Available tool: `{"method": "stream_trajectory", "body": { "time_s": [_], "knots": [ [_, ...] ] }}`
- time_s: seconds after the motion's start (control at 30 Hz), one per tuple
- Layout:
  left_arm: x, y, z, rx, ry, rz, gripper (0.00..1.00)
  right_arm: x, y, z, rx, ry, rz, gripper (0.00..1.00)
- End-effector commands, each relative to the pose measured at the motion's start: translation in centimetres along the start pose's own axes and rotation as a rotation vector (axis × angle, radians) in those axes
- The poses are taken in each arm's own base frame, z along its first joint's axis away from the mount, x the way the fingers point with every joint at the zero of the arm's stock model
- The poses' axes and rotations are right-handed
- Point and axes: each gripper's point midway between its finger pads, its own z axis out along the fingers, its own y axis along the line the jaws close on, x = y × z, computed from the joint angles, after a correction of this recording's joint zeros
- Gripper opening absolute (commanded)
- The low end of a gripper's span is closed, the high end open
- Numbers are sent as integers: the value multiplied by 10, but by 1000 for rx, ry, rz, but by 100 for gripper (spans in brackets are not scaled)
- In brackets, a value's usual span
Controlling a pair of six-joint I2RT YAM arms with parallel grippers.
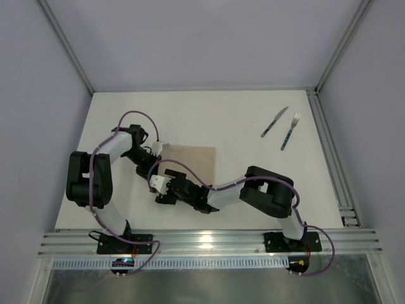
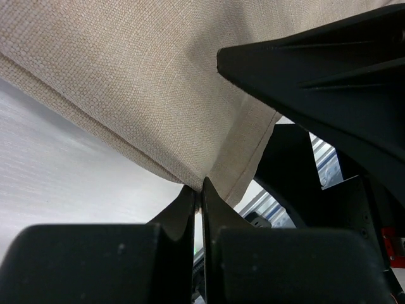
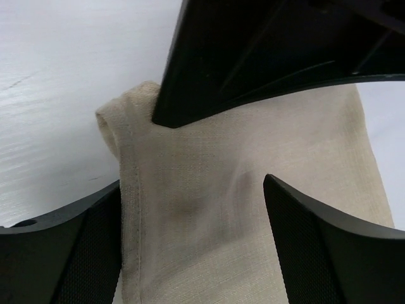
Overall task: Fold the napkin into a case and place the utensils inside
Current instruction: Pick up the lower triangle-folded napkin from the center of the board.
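Top external: folded napkin [image 1: 196, 161] lies mid-table [image 1: 266, 183]; both arms at its left edge.
Wrist cams: left fingers [image 2: 183, 212] pinched shut on napkin's hem corner; right fingers [image 3: 316, 253] spread wide, straddling cloth w/o gripping. Top external: knife [image 1: 274, 122] & fork [image 1: 290, 132] side by side far right, well apart from napkin.
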Motion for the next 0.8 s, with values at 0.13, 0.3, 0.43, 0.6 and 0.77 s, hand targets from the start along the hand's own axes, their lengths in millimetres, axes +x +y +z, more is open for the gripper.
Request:
{"method": "stream_trajectory", "body": {
  "time_s": [0.13,0.3,0.43,0.6,0.77],
  "knots": [
    [-8,-5,-7,45,-24,3,0,81,-2,-7,97,258,-98,78],
    [-7,0,-7,39,-23,-6,0,90,6,-11,61,282,-95,64],
    [-8,3,-7,35,-28,-10,0,85,12,-15,16,264,-77,42],
    [-8,9,-5,11,-18,-15,0,80,20,-16,-37,259,-59,19],
    [-10,15,-4,-17,-24,-13,9,74,32,-17,-149,265,-10,4]
  ]
}}
